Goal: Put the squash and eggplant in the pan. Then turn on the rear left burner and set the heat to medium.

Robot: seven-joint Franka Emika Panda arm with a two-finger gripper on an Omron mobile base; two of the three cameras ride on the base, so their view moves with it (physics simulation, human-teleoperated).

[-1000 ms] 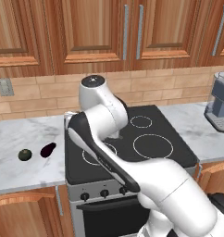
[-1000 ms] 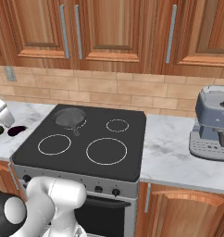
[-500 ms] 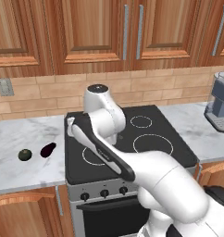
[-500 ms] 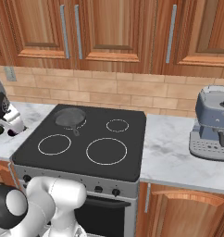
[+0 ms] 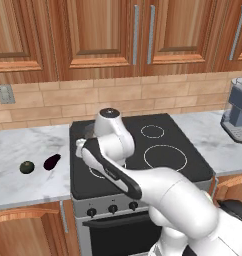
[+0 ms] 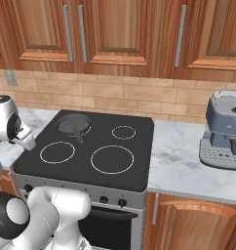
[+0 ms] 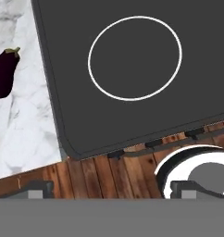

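The small round green squash (image 5: 26,167) and the dark purple eggplant (image 5: 52,161) lie side by side on the marble counter left of the stove. The eggplant (image 7: 5,74) also lies at the left edge of the hand view. The dark grey pan (image 6: 73,123) sits on the rear left burner (image 6: 87,130), its handle pointing to the front. My gripper (image 7: 116,190) hangs over the stove's front left corner, above the front left ring (image 7: 134,58). It is open, the tips far apart with nothing between them. In the left base view my arm hides the pan.
A grey coffee machine (image 6: 226,132) stands on the counter right of the stove. Knobs (image 5: 113,209) line the stove's front panel. Wooden wall cabinets (image 5: 103,35) hang above the brick backsplash.
My arm has dropped lower and swung a little towards the stove's front left corner. The squash, eggplant and pan lie where they were.
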